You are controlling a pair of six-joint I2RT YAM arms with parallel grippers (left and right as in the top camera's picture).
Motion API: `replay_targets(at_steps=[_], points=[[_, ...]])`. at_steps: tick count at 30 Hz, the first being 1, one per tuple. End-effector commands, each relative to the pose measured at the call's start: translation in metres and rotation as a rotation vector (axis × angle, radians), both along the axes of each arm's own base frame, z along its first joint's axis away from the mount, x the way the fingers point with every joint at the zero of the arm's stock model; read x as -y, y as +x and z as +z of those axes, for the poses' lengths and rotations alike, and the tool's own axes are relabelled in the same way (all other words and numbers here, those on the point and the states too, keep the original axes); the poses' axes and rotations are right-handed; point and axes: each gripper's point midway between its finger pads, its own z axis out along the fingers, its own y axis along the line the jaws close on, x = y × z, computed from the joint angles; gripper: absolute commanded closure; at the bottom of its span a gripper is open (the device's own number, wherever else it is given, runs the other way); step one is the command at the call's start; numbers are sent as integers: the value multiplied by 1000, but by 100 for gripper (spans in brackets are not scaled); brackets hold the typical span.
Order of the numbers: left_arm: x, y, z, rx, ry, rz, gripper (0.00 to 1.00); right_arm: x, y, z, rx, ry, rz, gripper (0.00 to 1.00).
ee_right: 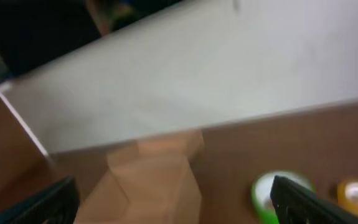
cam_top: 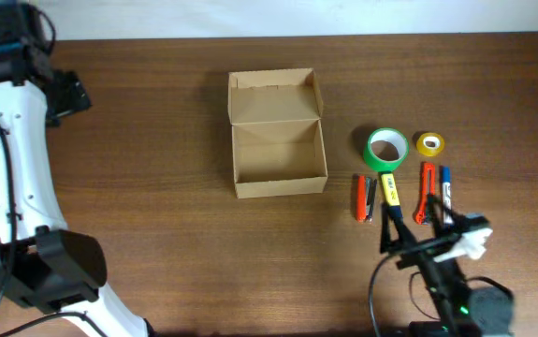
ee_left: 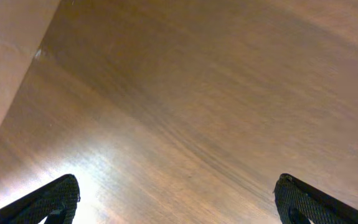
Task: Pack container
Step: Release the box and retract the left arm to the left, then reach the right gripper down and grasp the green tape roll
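Note:
The tan cardboard container (cam_top: 279,161) stands open at the table's middle, its flap lid (cam_top: 275,96) tilted toward the back, and its inside looks empty. It shows blurred in the right wrist view (ee_right: 154,180). To its right lie a green tape roll (cam_top: 385,148), a yellow tape roll (cam_top: 429,144), an orange-and-grey tool (cam_top: 365,198), a yellow-and-black tool (cam_top: 390,187), an orange utility knife and a blue pen (cam_top: 444,187). My right gripper (cam_top: 409,223) is open just in front of the tools and holds nothing (ee_right: 175,208). My left gripper (cam_top: 67,94) is open and empty at the far left (ee_left: 179,202).
The white wall edge (cam_top: 278,19) runs along the table's back. The left arm's white link (cam_top: 21,159) and base (cam_top: 49,271) fill the left side. The green tape (ee_right: 266,193) and yellow tape (ee_right: 356,193) show in the right wrist view.

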Motion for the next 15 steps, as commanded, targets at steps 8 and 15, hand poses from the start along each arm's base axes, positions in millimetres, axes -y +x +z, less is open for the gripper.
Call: replay_targets(at_steps=[8,15], points=[[-15,-17,-9,-26,-15,27,0,16,38,86,-345,-254,-59,1],[-15,-17,-9,-27,-15,27,0,17,106,85,-696,-336,13,1]])
